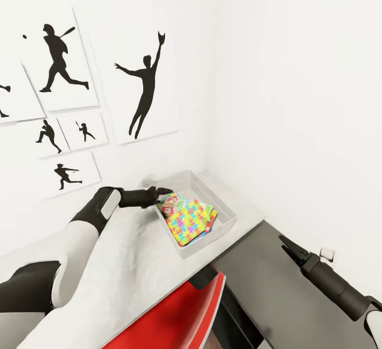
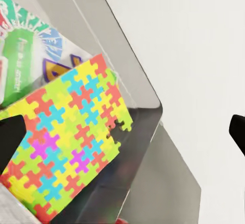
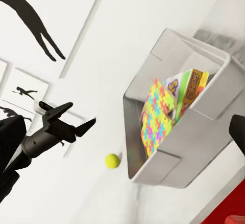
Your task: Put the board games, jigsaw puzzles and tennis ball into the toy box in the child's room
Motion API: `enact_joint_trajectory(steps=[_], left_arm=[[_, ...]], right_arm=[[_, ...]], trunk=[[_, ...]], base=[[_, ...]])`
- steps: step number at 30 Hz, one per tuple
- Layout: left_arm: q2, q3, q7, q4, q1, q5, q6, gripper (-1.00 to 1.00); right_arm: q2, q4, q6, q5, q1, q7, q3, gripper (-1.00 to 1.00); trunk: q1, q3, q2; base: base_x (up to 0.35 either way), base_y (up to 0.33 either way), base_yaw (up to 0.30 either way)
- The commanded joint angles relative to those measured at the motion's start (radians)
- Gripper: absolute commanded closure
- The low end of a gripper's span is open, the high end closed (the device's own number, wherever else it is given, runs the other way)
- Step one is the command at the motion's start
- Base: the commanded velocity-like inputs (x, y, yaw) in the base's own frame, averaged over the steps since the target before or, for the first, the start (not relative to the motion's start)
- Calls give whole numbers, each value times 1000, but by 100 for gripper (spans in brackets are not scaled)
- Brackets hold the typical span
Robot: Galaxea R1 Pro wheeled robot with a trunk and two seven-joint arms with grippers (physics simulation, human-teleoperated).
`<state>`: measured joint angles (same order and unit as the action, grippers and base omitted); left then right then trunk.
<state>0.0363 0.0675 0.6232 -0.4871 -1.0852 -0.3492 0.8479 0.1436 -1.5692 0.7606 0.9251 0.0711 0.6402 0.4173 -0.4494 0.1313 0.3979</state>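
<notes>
The table (image 1: 132, 264) runs white-topped into the room's far corner, walls close on two sides, so open room lies only on the near side. The toy box (image 1: 227, 221) sits at the far right end, its right wall near the table's edge, where a lower dark surface (image 1: 276, 285) begins. Its flared, rolled rim looks stiff — something to clear, not to lean on. Inside, a jigsaw puzzle (image 1: 188, 220) lies tilted on top of the board games (image 1: 168, 204); these are light, rigid flat things, best pinched by an edge.

The tennis ball (image 3: 112, 160) rests on the table just beside the box's left wall, apparently the only toy still out. It is small, light, slightly yielding and free to roll — best taken across its middle from above.

The left gripper (image 1: 162, 192) hovers at the box's near-left rim, fingers wide apart and empty. The right gripper (image 1: 286, 244) hangs over the dark surface, well apart from the box, nothing in it; how far open, I cannot tell.
</notes>
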Motion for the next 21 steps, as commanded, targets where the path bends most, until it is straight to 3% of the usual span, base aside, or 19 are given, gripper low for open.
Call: enact_joint_trajectory(steps=[1, 2, 3, 5, 8, 10, 11, 13, 16, 21], left_arm=[[44, 5, 27, -1, -1, -3, 10, -100], [75, 5, 57, -1, -1, -5, 16, -100], [123, 6, 128, -2, 0, -7, 28, -100], [193, 5, 274, -2, 1, -7, 39, -100], [350, 2, 610, -2, 13, 2, 41, -100], [439, 0, 754, 3, 68, 5, 30, -100], [468, 1, 790, 4, 105, 4, 12, -100], [510, 3, 847, 8, 191, -2, -64, -100], [529, 11, 905, 17, 258, -5, -137, -100], [540, 39, 925, 19, 279, -2, -160, -100]], right_arm=[[0, 0, 6, 3, 1, 1, 1, -100], [0, 0, 6, 3, 1, 1, 1, -100], [-1, 0, 6, 3, 1, 1, 1, -100], [-1, 0, 6, 3, 1, 1, 1, -100], [-1, 0, 6, 3, 1, 1, 1, -100], [-1, 0, 6, 3, 1, 1, 0, -100], [-1, 0, 6, 3, 1, 1, 0, -100], [-1, 0, 6, 3, 1, 1, 0, -100], [-3, 0, 6, 2, 1, 1, 0, -100], [-5, 0, 5, 1, 2, 0, -2, -100]], trunk=[[-1, 2, 2], [-1, 2, 2], [-1, 2, 2], [-1, 2, 2], [-1, 2, 2], [-1, 2, 2], [-1, 2, 2], [-1, 2, 2], [-1, 2, 2], [-1, 2, 2]], base=[[0, 0, 0], [0, 0, 0], [0, 0, 0], [0, 0, 0], [0, 0, 0], [0, 0, 0], [0, 0, 0], [0, 0, 0], [0, 0, 0], [0, 0, 0]])
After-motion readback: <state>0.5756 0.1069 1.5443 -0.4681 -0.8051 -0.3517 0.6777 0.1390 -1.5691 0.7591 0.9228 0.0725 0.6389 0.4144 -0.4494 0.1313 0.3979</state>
